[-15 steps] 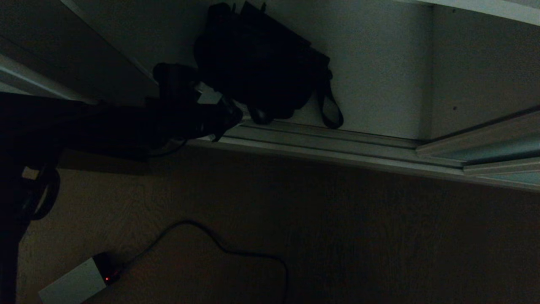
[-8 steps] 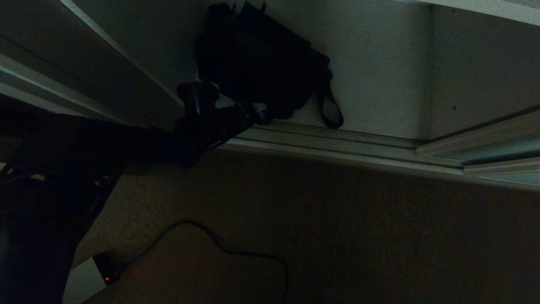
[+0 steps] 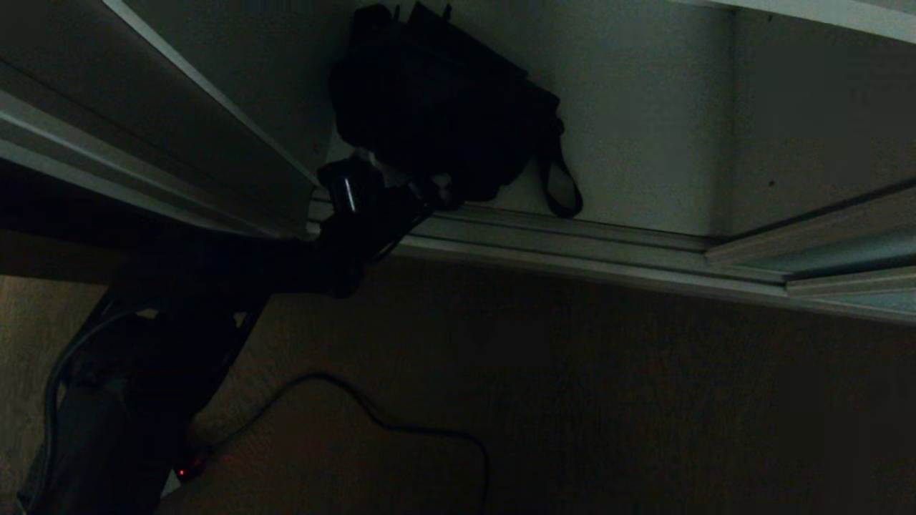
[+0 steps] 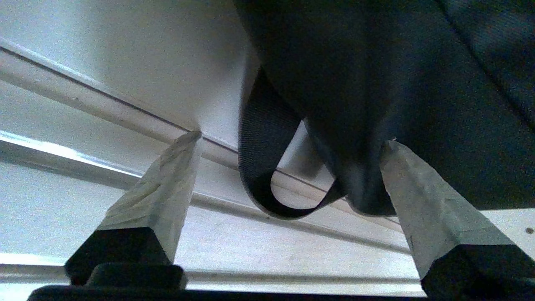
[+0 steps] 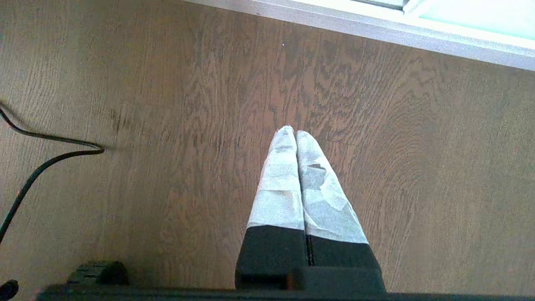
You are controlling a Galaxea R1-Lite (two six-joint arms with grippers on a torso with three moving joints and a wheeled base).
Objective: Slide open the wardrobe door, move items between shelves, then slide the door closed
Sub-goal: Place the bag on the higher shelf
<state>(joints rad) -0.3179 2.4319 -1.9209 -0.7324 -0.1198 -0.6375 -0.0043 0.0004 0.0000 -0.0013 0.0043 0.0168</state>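
Left claw (image 4: 288,142) now spread; 1 bag (image 3: 436,107)

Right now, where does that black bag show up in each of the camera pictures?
Head view: black bag at top centre, on the shelf.
Left wrist view: bag fills the upper right, just beyond the open left gripper.
Right wrist view: not in it.
Shared landmark: the hanging strap loop.

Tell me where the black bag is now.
Head view: the bag lies on the wardrobe's bottom shelf, left of centre, just behind the door track.
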